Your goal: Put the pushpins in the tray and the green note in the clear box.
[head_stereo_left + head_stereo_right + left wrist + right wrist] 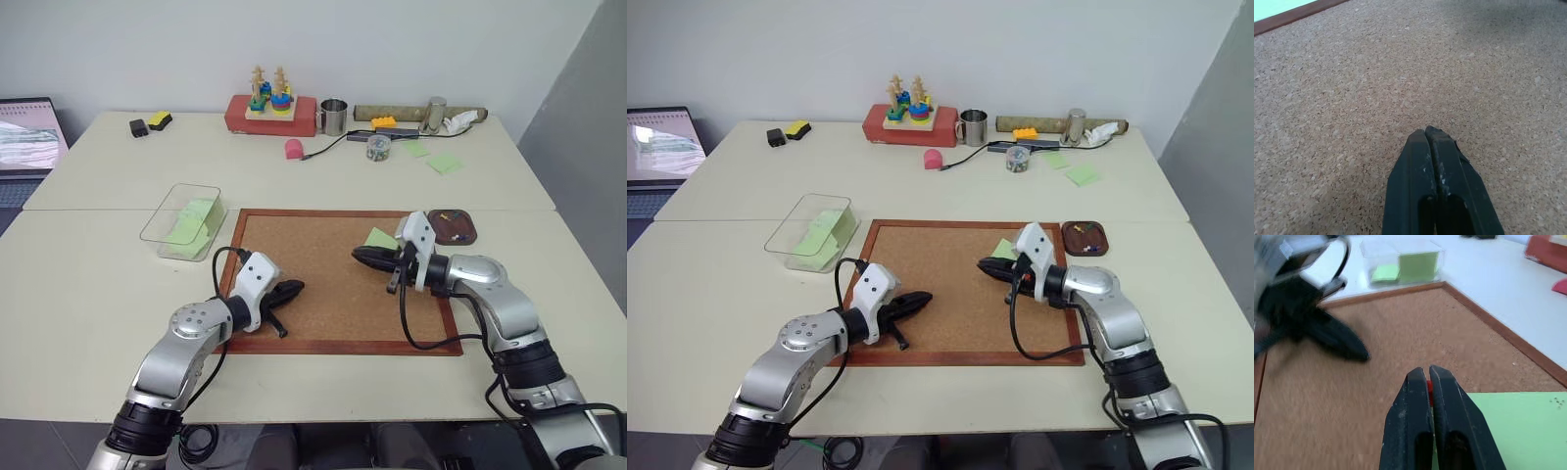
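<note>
My right gripper is shut on a red pushpin, whose red head shows between the black fingers. It hovers over the cork board, just above the green note's near-left corner; the note is held up off the board, stuck on the pushpin. Beside the board's far right corner sits the dark brown tray, with small coloured pushpins inside. Off the board's far left corner stands the clear box, holding green notes. Low over the board's near left part, my left gripper is shut and empty.
Along the table's back edge stand a red block with a stacking toy, a metal cup, a small jar and a cable. Loose green notes lie at the back right. A laptop sits at far left.
</note>
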